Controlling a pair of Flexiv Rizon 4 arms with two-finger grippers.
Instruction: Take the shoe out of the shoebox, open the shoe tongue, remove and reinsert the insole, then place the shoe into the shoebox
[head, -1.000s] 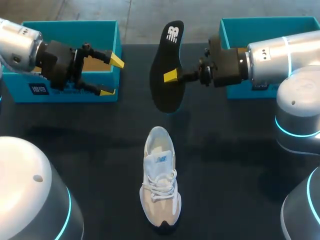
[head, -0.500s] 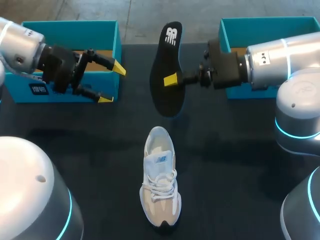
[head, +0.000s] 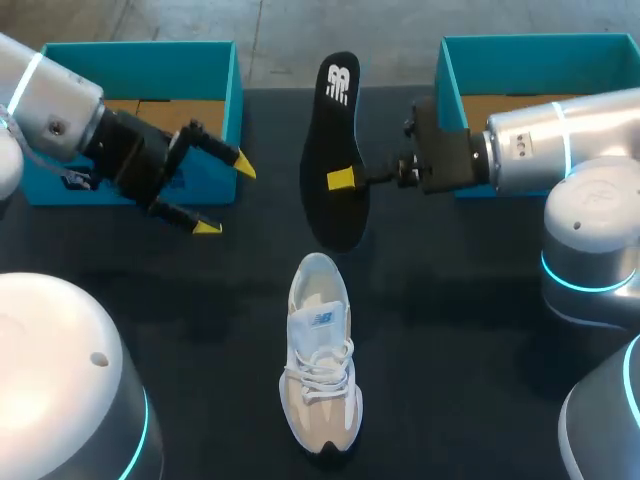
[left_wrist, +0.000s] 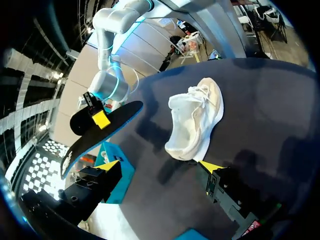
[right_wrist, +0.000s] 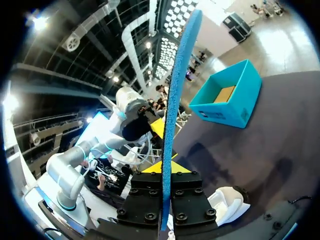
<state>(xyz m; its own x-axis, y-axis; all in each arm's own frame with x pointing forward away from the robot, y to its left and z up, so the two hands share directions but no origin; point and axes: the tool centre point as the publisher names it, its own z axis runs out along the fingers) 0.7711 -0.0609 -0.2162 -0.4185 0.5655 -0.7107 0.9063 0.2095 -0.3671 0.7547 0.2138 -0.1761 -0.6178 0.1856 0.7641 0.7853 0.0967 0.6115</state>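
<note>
The black desk (head: 450, 330) carries two teal cardboard shoeboxes, the left shoebox (head: 140, 47) and the right shoebox (head: 530, 42). One white-and-beige laced sneaker (head: 322, 370) lies between them, well apart from both. One black foam insole (head: 335, 120) hangs beyond its heel, pinched edgewise in the right tool (head: 342, 180). The left tool (head: 225, 197) gapes wide, empty. Reinsertion looks to be the step in hand: next, the insole must tip toe-first into the sneaker's mouth.

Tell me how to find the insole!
Look at the black table, in the gap between the two teal shoeboxes. There the right gripper holds the insole in the air, beyond the white shoe. It is the only flat, black, foot-shaped piece, with a white mark at one end.
</note>
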